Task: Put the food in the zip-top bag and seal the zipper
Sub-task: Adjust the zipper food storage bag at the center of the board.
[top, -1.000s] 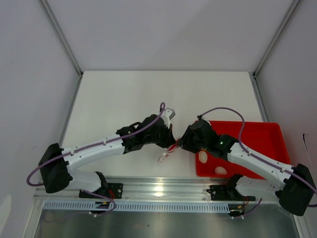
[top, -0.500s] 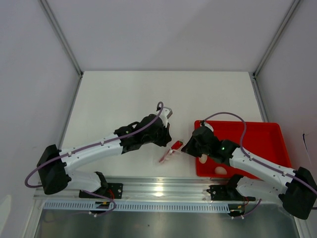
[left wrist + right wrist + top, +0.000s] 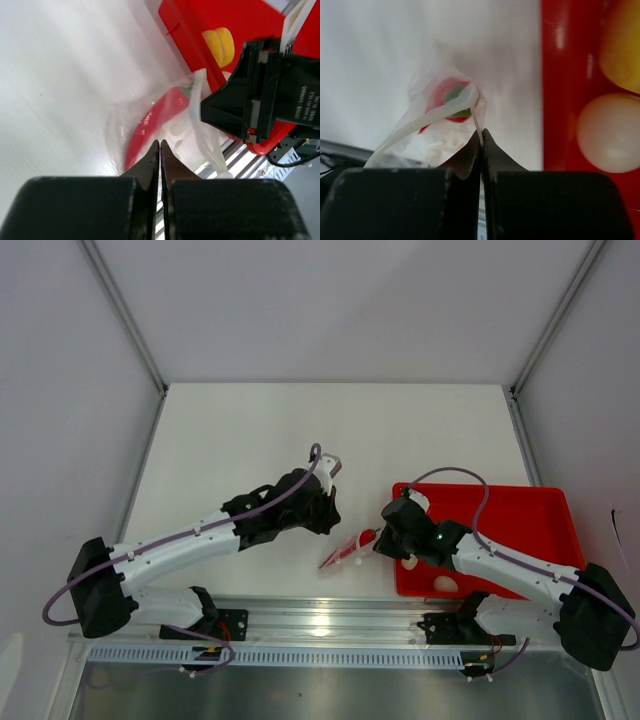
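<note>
The clear floppy plastic zip-top bag (image 3: 345,552) lies just left of the right tool (image 3: 380,537). Its long axis slants from that tool down toward the near edge of the white bench (image 3: 250,430). The right tool is pressed together on the bag's pale rim, so the pouch trails away from it. The left tool (image 3: 328,522) sits just beyond the bag on its far side, tips pressed together with nothing visibly between them, and is the free arm nearest the bag's loose end. The food, a whitish egg-shaped piece (image 3: 610,132) and a yellow-orange ball (image 3: 622,45), waits in the red rectangular tray (image 3: 520,510) on the right tool's other side. Compared with a second ago, the left tool has drawn back from the bag, which now stretches out longer and nearer the bench edge.
</note>
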{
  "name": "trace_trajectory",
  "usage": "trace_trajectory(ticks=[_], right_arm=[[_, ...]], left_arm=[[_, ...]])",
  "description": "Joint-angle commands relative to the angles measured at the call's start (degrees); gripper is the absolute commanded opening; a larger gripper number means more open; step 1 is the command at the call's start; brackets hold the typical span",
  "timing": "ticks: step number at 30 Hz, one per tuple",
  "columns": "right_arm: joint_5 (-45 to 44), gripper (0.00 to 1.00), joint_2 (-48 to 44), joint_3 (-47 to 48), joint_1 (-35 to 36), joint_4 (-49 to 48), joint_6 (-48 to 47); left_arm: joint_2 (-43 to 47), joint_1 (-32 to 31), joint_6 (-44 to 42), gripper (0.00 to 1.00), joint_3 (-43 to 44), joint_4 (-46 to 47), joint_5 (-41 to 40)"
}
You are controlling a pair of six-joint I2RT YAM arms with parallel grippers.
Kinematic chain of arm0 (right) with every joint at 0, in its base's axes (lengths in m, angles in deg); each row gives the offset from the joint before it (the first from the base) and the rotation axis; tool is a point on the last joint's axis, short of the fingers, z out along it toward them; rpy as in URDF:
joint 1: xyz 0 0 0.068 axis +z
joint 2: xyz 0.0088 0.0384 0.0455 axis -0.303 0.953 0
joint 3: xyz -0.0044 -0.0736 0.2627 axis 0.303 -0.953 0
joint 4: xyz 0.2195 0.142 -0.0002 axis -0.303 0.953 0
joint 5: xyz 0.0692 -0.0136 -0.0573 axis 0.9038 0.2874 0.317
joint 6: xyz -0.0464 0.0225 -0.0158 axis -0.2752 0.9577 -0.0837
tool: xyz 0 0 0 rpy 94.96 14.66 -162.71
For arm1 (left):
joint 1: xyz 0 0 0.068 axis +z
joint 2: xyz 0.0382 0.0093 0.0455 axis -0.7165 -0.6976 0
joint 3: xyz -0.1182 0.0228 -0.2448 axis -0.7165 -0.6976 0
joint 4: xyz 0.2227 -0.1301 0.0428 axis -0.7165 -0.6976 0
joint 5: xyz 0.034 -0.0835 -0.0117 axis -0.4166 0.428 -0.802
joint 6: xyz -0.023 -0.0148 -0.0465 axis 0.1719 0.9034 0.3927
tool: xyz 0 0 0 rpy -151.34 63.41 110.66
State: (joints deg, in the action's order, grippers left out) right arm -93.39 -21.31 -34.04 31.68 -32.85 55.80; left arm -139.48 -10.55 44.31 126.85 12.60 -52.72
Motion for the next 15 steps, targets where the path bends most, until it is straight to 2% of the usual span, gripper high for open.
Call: trace_trajectory(ticks=[1,7,13,14,15], right_arm=[[-4.0,0.00,1.8,-1.2,-0.4,5.8,-3.0],[-3.3,0.03,1.8,1.2,0.0,4.6,-4.4],[-3.2,0.02,0.0,2.0,0.3,5.0,-4.4],[-3.3,0.02,-1.1,1.9,0.3,4.8,-4.3],[-3.3,0.02,-1.5,1.9,0.3,4.8,-4.2]], left_arm=[[1.4,1.6,1.4,0.01,-0.2,1.5,0.2],[-2.2,1.6,4.3,0.00,-0.8,5.6,6.1],[-1.3,1.3,2.3,0.01,-0.2,5.7,8.6],[-0.8,0.9,1.7,0.01,-0.2,5.5,8.4],[0.0,0.7,1.5,0.07,-0.2,5.1,7.9]])
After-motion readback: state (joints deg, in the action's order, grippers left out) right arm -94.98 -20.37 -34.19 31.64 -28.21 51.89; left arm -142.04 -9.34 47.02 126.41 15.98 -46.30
